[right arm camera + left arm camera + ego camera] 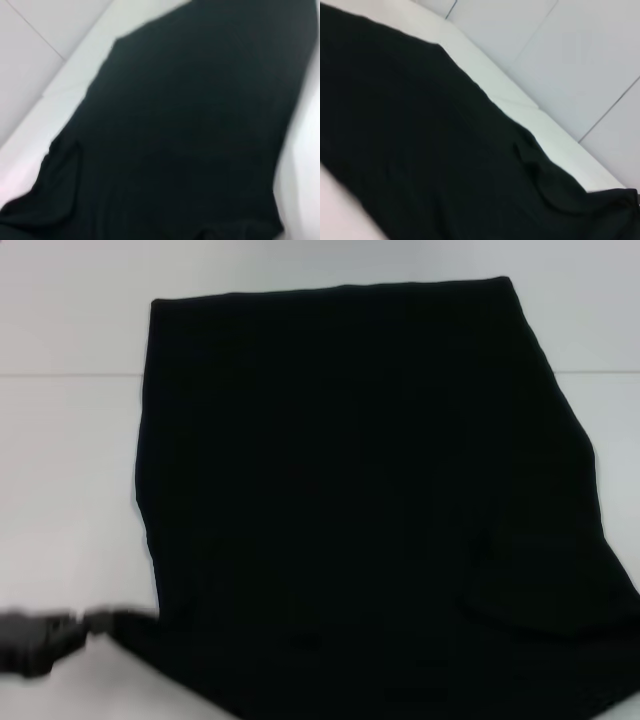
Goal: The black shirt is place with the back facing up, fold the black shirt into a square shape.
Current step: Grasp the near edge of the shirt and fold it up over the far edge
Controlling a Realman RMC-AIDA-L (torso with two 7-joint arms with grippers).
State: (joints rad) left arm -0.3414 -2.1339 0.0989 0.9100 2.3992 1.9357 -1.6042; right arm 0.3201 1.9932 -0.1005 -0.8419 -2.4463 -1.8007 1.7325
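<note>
**Black shirt on white counter, one claw at its near left corner**

Item: black shirt, far part on the white counter, near end held up off it, plain side up, no lettering visible. Far edge straight; sides widen toward the near edge, where the cloth runs out of view. Low fold or ridge near the right near part.

Left claw: low at the near left, touching the shirt's near-left corner; clenched on it.

Right claw: not visible in any view; its wrist camera looks onto the shirt
</note>
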